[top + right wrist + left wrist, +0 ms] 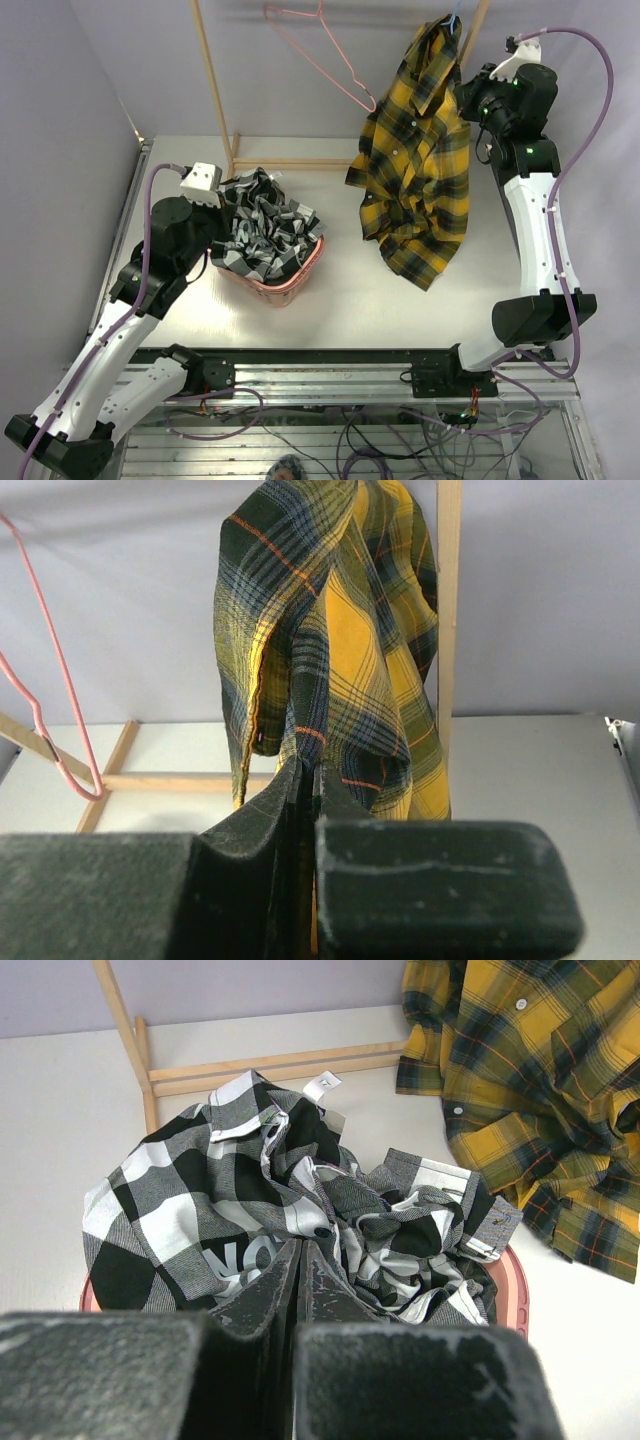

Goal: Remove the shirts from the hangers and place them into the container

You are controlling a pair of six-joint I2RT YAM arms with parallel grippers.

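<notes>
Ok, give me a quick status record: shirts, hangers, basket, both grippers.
black-and-white shirt: bunched in pink basket, spilling over rim
yellow plaid shirt: hanging from blue hanger
pink hanger: bare, on rack
left gripper: shut, tips at black-and-white shirt
right gripper: shut on yellow plaid shirt

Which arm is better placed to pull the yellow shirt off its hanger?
Right. The right tool is shut on the hanging yellow shirt; the left tool is down over the basket, away from it.
</notes>
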